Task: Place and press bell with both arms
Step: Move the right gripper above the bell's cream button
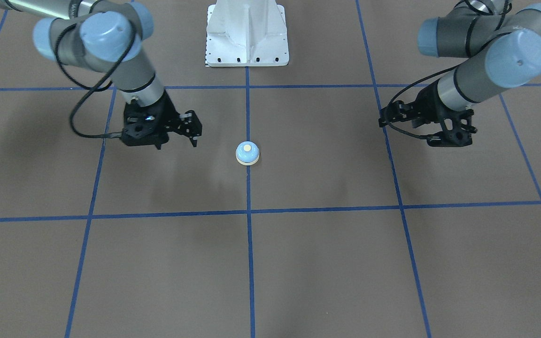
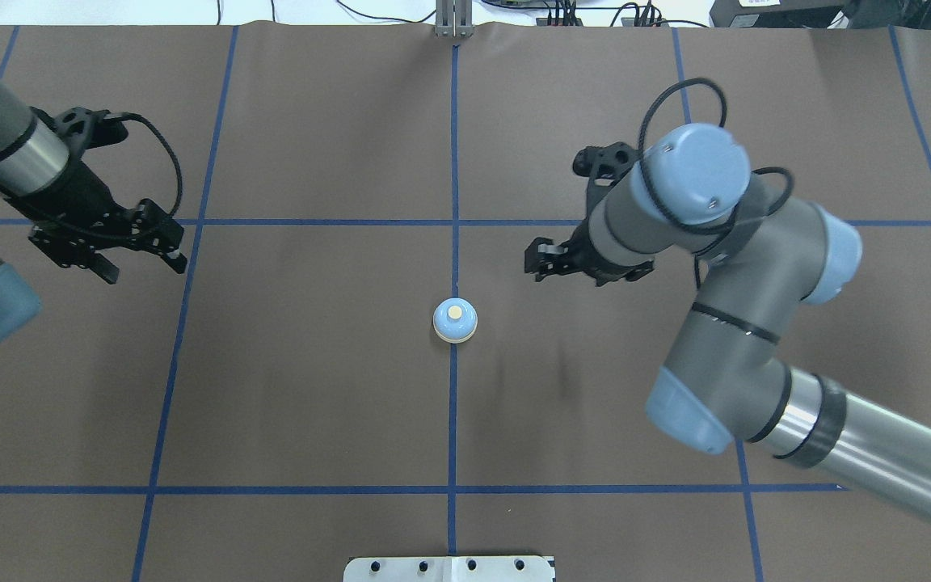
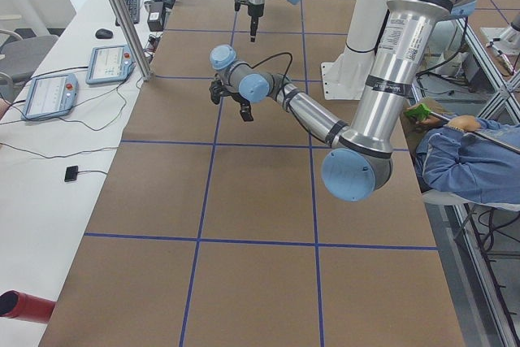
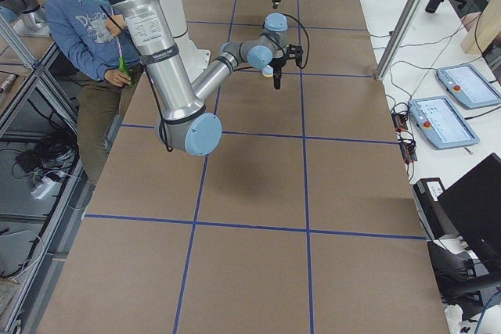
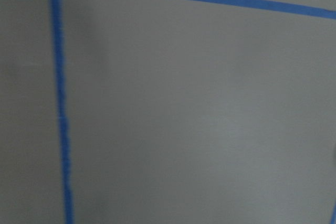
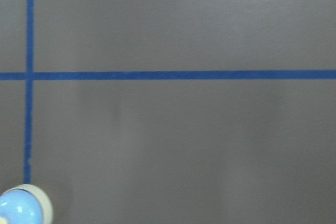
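Bell [image 2: 455, 320], light-blue dome on cream base, stands released for pressing; my left hand [image 2: 145, 268] at ten o'clock gapes empty, my right hand [image 2: 545, 260] at two o'clock holds nothing, spread unclear.

Light-blue bell [image 1: 247, 154], brown table [image 1: 327, 263], blue grid [image 1: 251, 281]

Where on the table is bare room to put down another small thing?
Bare: the squares beyond the bell, on the operators' side, and the strip between bell and pedestal. Crowded: beside the bell, near the right gripper.
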You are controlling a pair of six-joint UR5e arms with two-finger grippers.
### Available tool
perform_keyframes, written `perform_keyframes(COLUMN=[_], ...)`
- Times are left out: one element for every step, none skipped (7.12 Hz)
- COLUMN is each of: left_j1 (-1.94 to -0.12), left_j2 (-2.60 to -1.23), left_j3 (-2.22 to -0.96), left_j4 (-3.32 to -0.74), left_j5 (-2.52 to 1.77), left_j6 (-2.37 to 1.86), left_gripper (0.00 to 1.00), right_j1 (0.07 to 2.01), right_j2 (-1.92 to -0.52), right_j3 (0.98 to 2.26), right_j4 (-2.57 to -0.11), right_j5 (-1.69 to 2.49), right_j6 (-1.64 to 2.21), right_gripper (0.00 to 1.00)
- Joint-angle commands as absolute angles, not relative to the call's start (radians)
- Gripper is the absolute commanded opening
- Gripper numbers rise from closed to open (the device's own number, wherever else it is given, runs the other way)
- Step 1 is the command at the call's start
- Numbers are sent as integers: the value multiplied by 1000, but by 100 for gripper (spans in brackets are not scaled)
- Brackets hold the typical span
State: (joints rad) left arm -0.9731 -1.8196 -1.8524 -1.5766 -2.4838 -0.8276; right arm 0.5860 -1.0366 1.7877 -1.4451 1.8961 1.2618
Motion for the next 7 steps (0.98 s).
perform_keyframes(left_j1=[-1078,-1124,-1134,-1132,-1132,-1132,-1132], left_j2=[-1699,-1650,-1634,-1634,-1632,-1631,-1631], left_j3=[-1881,-1881,-1882,-1884,-1884,-1884,-1884], left_j4=[-1575,-1575,-1575,-1575,-1575,-1575,-1575], left_j5=[-2484,-2484,-2484,-2484,-2482,-2482,-2482], left_j6=[-661,-556,-523,-523,-523,-523,-523], left_gripper=[98,98,99,99,99,99,99], right_j1=[477,457,451,449,448,448,448], right_j2=[-887,-865,-861,-850,-838,-825,-824], right_j3=[1676,1642,1638,1616,1589,1580,1578], right_j4=[-1445,-1445,-1447,-1448,-1447,-1447,-1447], right_j5=[1815,1800,1796,1796,1796,1796,1796], right_j6=[1409,1423,1422,1419,1416,1416,1414], right_gripper=[51,22,0,0,0,0,0])
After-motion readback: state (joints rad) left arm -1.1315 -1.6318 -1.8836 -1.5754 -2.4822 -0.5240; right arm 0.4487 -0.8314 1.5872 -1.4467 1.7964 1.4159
